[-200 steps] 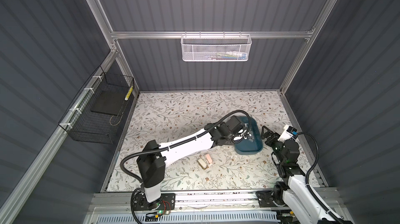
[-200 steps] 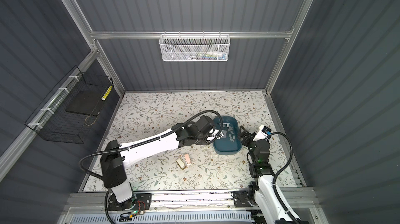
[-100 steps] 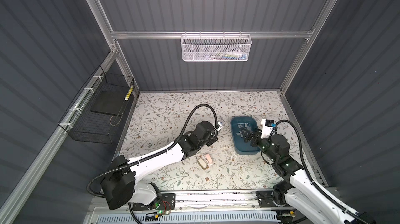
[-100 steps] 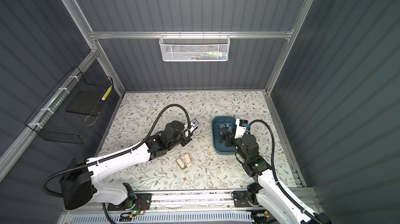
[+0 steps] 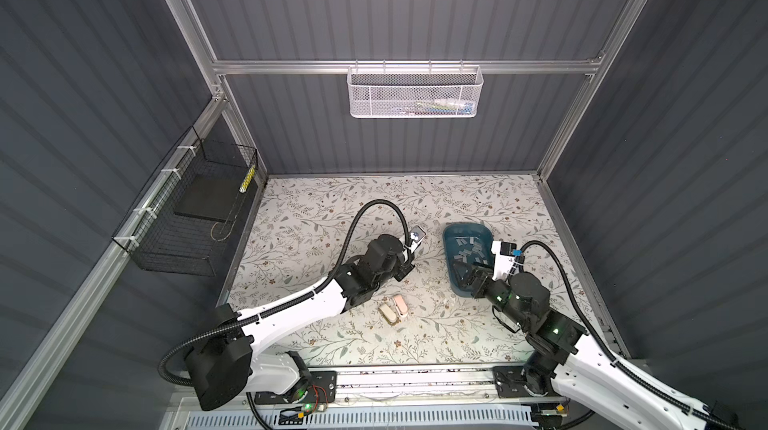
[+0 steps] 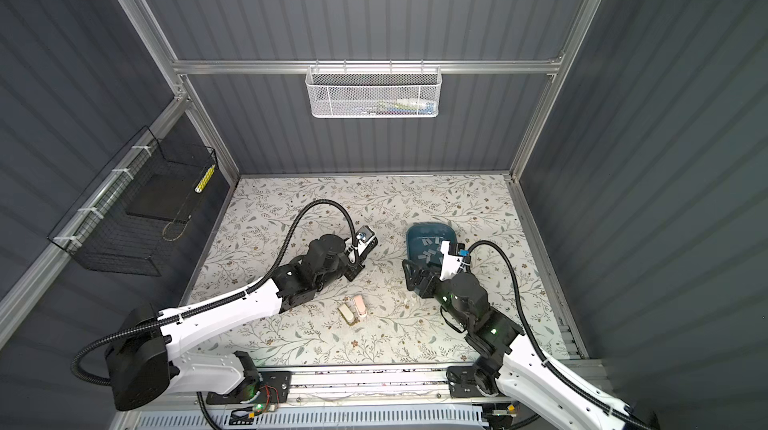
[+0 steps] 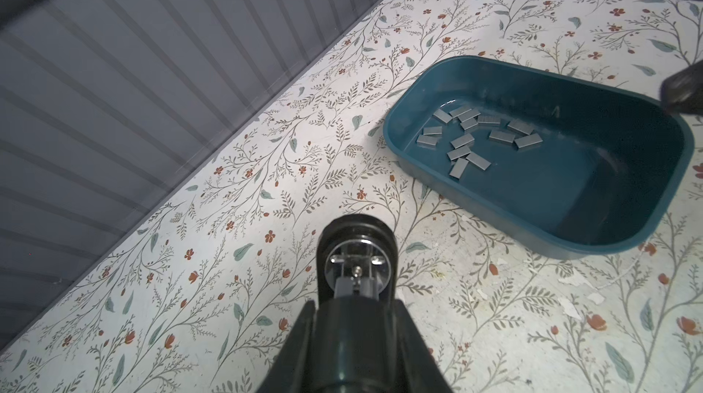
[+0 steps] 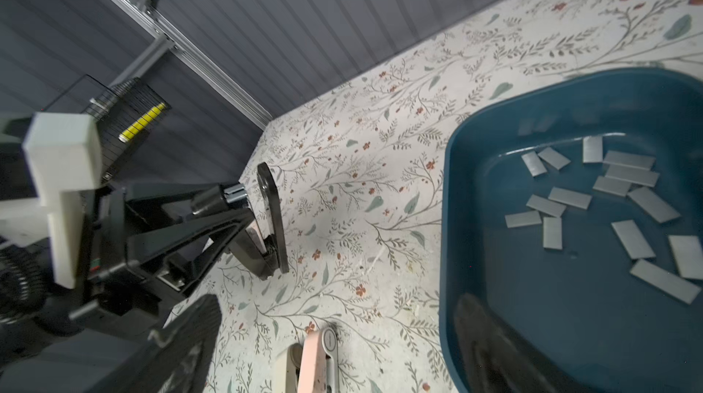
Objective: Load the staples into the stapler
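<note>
- Staples (image 7: 462,140) — fourteen short grey strips, all loose in the one teal tray (image 7: 608,189). They are bunched toward its far end, and some overlap.
- Stapler (image 5: 400,305) — black, open, held in the left hand. A pink item and a cream item lie side by side, touching, flat on the table (image 7: 266,182). They sit between the two arms, apart from the tray.
- The left hand (image 5: 404,272) is clenched, well above the table, left of the tray and apart from it. The black stapler sits between its fingers.
- The right hand (image 5: 460,276) is released and spread wide at the tray's near end, with both fingers well above the tray, neither inside it.
- There are two wall baskets:
  - A white mesh basket (image 5: 415,95) on the back rail holds a few coloured items too small to tell.
  - A black wire basket (image 5: 187,220) on the left wall holds a dark flat slab. A yellow strip (image 5: 247,176) sits at its corner, its marks too small to read.
- The table cover is pale with a leaf-and-red-flower print, scuffed and flaked near the tray.
- The walls are dark grey ribbed panels in an aluminium frame.
</note>
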